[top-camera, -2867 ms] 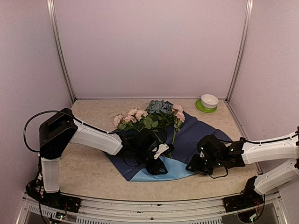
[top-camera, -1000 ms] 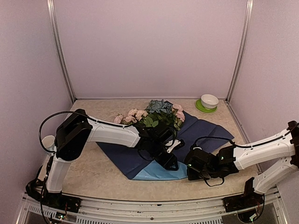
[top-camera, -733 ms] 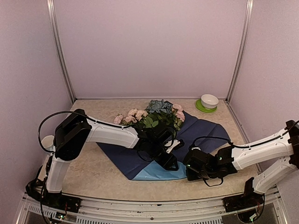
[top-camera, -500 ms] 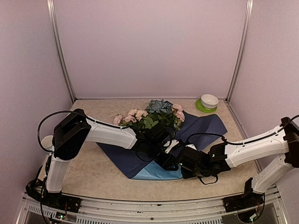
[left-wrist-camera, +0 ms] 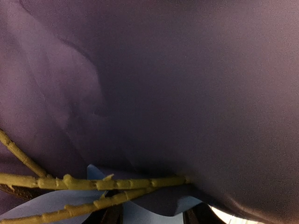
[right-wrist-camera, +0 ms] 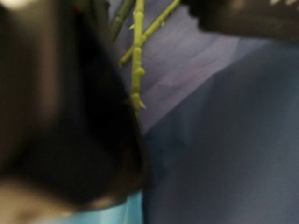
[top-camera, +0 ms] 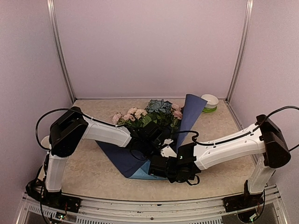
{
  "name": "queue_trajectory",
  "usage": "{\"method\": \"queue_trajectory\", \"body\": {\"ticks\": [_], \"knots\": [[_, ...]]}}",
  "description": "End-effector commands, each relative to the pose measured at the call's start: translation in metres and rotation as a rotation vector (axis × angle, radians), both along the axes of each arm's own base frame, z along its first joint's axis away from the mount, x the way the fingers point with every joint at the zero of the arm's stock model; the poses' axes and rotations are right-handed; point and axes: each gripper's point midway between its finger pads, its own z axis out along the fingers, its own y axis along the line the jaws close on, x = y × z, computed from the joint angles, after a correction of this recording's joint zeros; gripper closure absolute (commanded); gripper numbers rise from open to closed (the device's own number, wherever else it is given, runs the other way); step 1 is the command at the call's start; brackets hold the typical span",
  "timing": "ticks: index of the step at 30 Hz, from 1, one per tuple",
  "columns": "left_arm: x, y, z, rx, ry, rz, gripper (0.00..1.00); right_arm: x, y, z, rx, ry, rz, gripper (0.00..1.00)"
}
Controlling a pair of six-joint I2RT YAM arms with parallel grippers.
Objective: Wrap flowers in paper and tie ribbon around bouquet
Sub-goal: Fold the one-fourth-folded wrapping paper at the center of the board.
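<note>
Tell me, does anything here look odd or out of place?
Only the paper: one side stands upright like a sail beside the flowers, instead of lying flat. It looks mid-fold, not damaged; nothing is spilled.

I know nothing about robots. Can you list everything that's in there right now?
flowers: one bunch, pink and blue-grey, green stems, lying on the paper.
paper: one sheet, dark blue, lighter reverse, mid-table, right side standing up.
bowl: one, white, back right.
plate: one, green, under the bowl.
table: one, beige.
left arm, right arm: white and black.
left hand: by the stems.
right hand: shut on the paper.
</note>
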Motion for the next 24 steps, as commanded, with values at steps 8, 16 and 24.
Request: {"method": "queue_trajectory", "body": {"ticks": [8, 16, 24], "knots": [[0.006, 0.027, -0.04, 0.119, 0.057, 0.043, 0.57, -0.008, 0.018, 0.026, 0.332, 0.059, 0.105, 0.94], [0.006, 0.027, -0.04, 0.121, 0.055, 0.046, 0.56, 0.001, 0.002, 0.001, 0.447, 0.104, 0.055, 0.63], [0.006, 0.027, -0.04, 0.12, 0.054, 0.046, 0.56, 0.006, -0.008, -0.019, 0.383, 0.1, -0.02, 0.54]]}}
